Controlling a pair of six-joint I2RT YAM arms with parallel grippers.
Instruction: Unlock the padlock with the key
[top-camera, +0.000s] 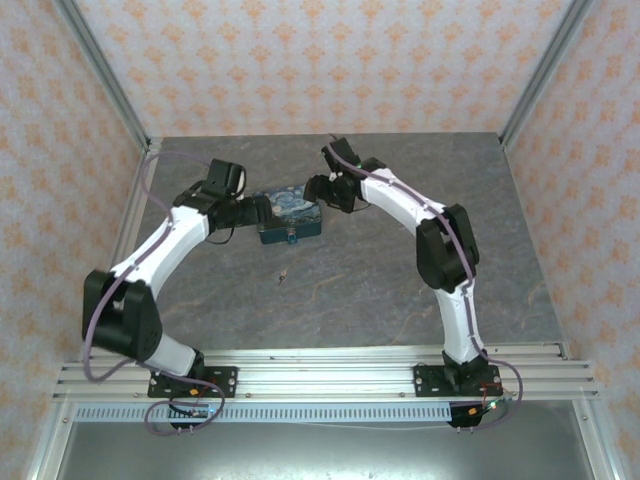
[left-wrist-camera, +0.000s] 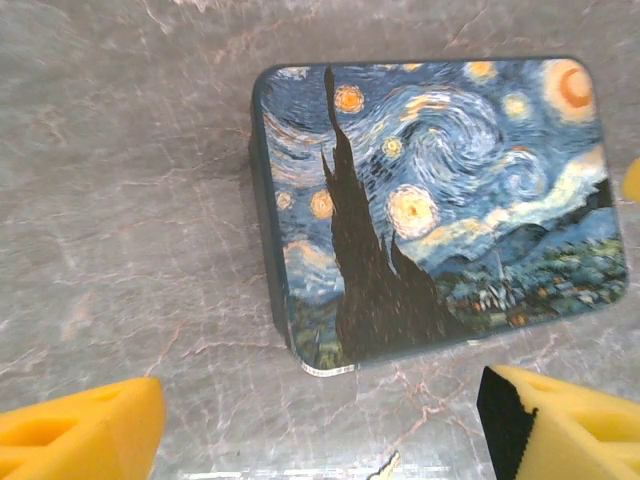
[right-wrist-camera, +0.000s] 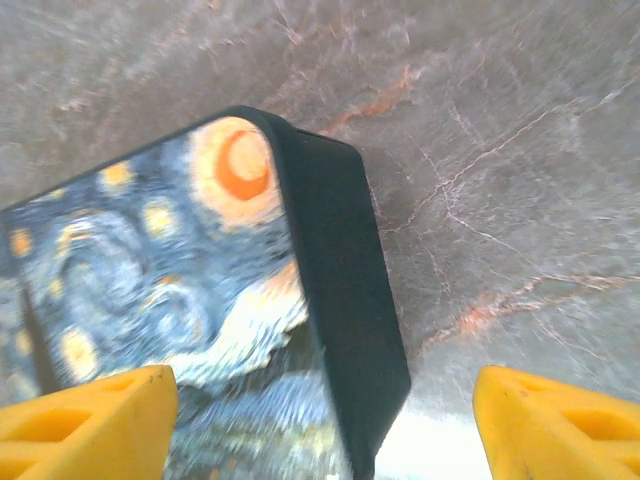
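The blue swirl-painted tin (top-camera: 291, 218) lies at the middle back of the table. A tiny blue spot, the padlock (top-camera: 291, 238), sits on the tin's near side. A small object on the table in front of it looks like the key (top-camera: 285, 274). My left gripper (top-camera: 262, 211) is at the tin's left end, and in the left wrist view it (left-wrist-camera: 320, 425) stands open over bare table beside the tin (left-wrist-camera: 430, 200). My right gripper (top-camera: 322, 190) is at the tin's right end. It (right-wrist-camera: 325, 420) is open, one finger over the lid and one over the table, holding nothing.
The grey marble table top (top-camera: 380, 290) stretches round the tin. Patterned walls (top-camera: 320, 60) and metal posts close in the back and sides. An aluminium rail (top-camera: 330, 370) carries both arm bases at the near edge.
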